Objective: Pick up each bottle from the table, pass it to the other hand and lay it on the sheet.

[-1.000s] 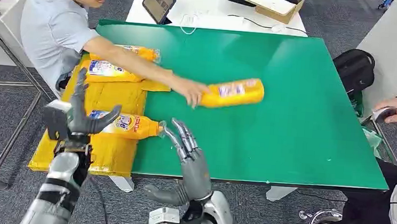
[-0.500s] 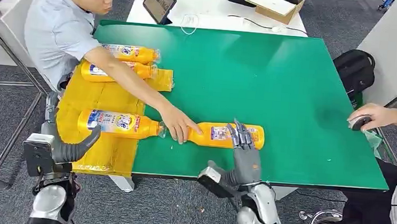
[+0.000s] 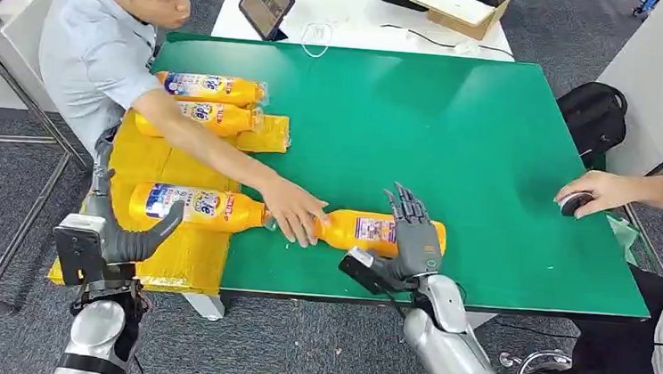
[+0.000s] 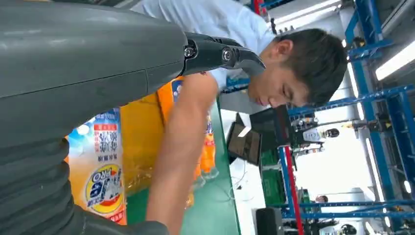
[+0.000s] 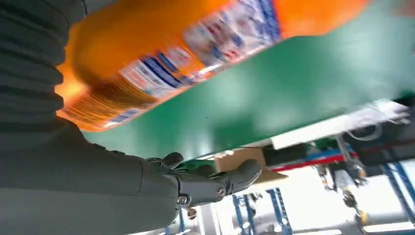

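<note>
The right hand (image 3: 411,238) lies over the base end of an orange plastic bottle with a blue-and-white label (image 3: 362,229), its dark fingers (image 3: 407,209) spread apart and stretched toward 12 o'clock across the bottle's body, the thumb pointing out toward 9 o'clock; the fingers do not grip it, though whether they merely rest on it I cannot tell. In the right wrist view that bottle (image 5: 195,44) sits close against the palm, with the fingers not closed round it. The bottle lies on its side on the green table top (image 3: 492,146), near the edge closest to the robot, neck pointing to 9 o'clock. A person's hand (image 3: 295,211) covers that neck, the bare forearm reaching in from 10 o'clock.

The left hand (image 3: 119,224) hangs off the table's 8 o'clock corner, fingers apart, holding nothing, thumb angled toward a second orange bottle (image 3: 197,208) lying on the yellow sheet (image 3: 170,259). Two more orange bottles (image 3: 214,102) lie side by side on the sheet at 11 o'clock, behind the person's arm. At 3 o'clock another person's hand (image 3: 591,191) rests on a small dark object at the table's edge.
</note>
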Action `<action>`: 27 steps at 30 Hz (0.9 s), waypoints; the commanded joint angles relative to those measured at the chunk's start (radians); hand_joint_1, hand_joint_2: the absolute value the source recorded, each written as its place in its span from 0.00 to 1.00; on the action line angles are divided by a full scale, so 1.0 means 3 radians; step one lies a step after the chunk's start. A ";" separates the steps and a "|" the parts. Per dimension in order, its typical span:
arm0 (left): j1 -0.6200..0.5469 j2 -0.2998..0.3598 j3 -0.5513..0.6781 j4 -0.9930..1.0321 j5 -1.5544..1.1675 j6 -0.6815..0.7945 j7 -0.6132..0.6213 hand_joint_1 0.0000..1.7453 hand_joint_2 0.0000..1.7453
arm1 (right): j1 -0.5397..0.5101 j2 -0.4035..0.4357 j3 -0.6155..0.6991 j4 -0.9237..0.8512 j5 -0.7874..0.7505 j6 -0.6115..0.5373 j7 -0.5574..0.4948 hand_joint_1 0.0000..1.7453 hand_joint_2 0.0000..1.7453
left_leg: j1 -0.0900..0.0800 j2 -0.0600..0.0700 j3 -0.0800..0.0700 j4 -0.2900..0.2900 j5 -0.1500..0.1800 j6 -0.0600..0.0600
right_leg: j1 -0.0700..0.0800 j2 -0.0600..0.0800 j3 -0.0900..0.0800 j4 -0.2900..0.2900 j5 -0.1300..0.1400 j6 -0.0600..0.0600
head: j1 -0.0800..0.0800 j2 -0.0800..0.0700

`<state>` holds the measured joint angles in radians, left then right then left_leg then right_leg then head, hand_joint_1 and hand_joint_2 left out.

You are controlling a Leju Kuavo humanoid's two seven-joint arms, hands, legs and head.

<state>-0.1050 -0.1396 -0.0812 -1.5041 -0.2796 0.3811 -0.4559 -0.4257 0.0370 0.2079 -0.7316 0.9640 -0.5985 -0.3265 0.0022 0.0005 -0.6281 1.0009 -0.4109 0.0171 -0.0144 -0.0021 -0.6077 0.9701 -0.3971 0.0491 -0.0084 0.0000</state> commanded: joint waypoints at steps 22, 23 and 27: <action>0.0199 0.0096 -0.0169 -0.0166 -0.0027 -0.0332 0.0244 0.00 1.00 | -0.0288 -0.0215 0.0178 0.0641 0.0757 0.0570 0.0962 0.00 1.00 | 0.0001 -0.0001 0.0018 -0.0002 -0.0005 -0.0002 | 0.0001 -0.0001 0.0019 -0.0002 -0.0005 -0.0004 | -0.0001 0.0000; 0.0200 0.0095 -0.0170 -0.0167 -0.0027 -0.0332 0.0244 0.00 1.00 | -0.0291 -0.0224 0.0175 0.0644 0.0757 0.0574 0.0962 0.00 1.00 | 0.0002 -0.0002 0.0027 -0.0001 -0.0009 -0.0003 | 0.0002 -0.0003 0.0029 -0.0001 -0.0009 -0.0006 | -0.0001 0.0000; 0.0214 0.0104 -0.0203 -0.0178 -0.0042 -0.0427 0.0320 0.00 1.00 | -0.0400 -0.0242 0.0229 0.0793 0.0948 0.0727 0.1153 0.00 1.00 | 0.0001 -0.0006 0.0026 -0.0001 -0.0005 -0.0002 | 0.0002 -0.0005 0.0029 -0.0002 -0.0006 -0.0005 | -0.0001 0.0000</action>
<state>-0.0520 -0.1305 -0.1251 -1.5419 -0.2888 0.2873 -0.3906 -0.5060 0.0069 0.2178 -0.5745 1.1763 -0.4540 -0.0600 0.0023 0.0002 -0.6240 1.0009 -0.4113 0.0172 -0.0144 -0.0022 -0.6033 0.9697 -0.3975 0.0489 -0.0088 0.0000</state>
